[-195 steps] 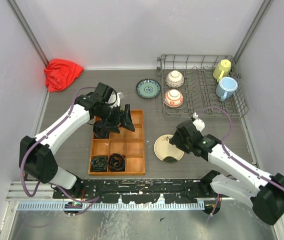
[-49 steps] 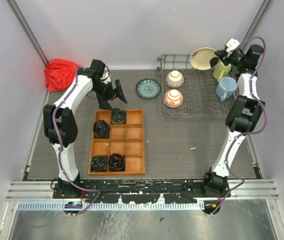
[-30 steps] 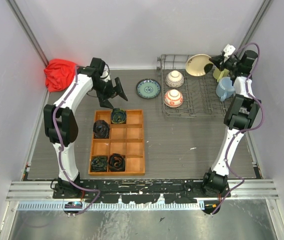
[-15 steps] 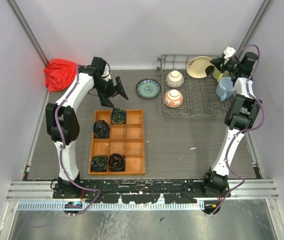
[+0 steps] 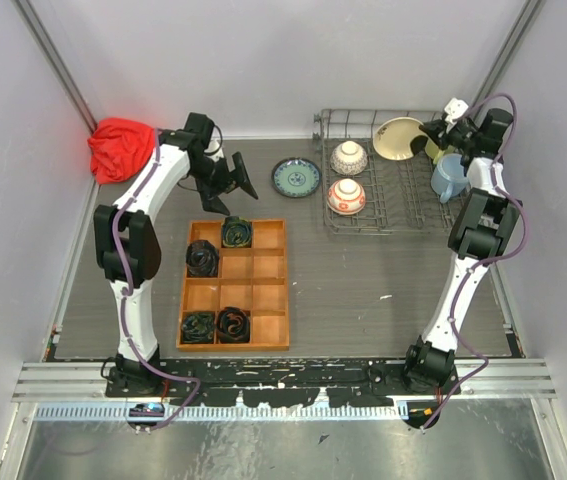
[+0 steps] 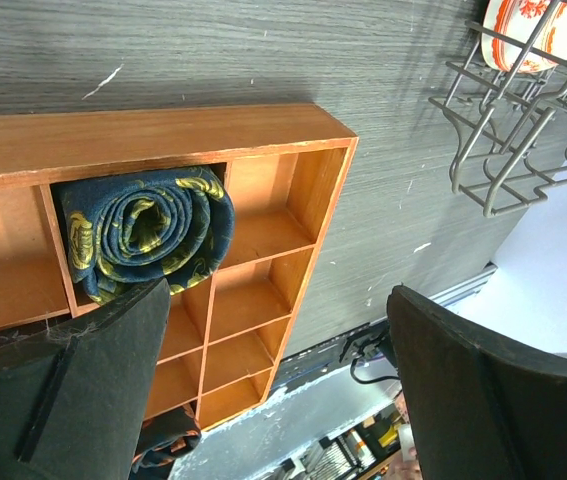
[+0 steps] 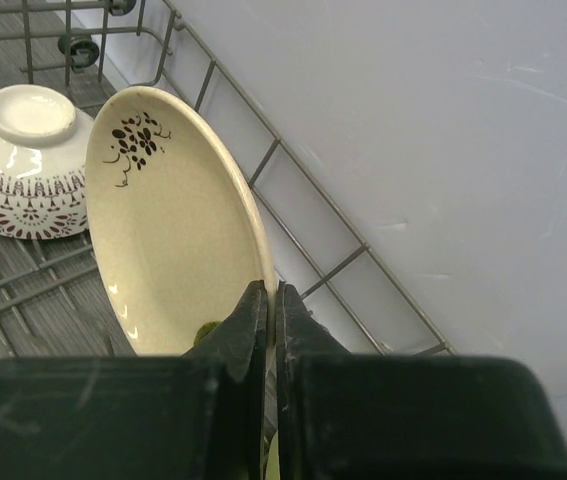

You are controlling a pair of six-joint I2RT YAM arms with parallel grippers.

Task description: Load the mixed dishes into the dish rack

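The big grey table (image 5: 383,270) has everything on it. The dish rack (image 5: 403,229), a grey wire basket, sits at the far right corner. The wooden tray (image 5: 268,300) with little boxes lies to the left of the middle. Both arms reach far back, one on each side. The left gripper (image 5: 233,190) hangs over the table just past the far edge of the tray, between the red cloth (image 5: 123,148) and the small teal plate (image 5: 296,177). Its two fingers are spread wide apart and there is nothing between them. The right gripper (image 7: 269,300) is up over the far end of the rack. Its fingers are squeezed tight on the rim of the cream plate (image 5: 398,137). The plate stands on its edge, tipped a little, inside the back of the rack near the wire wall. I cannot tell if it touches the wires under it. It has a small dark mark near the top. The teal plate lies flat on the table, just left of the rack. Two small bowls sit upside down in the left part of the rack, one (image 5: 349,157) at the back beside the cream plate and one (image 5: 346,196) in front of it. The light blue cup (image 5: 450,175) is in the right part of the rack. Only a bit of the yellow mug (image 5: 434,150) shows behind the right gripper. Four dark rolled cloths sit in the tray, and the one nearest the left gripper (image 6: 143,235) is blue with gold.
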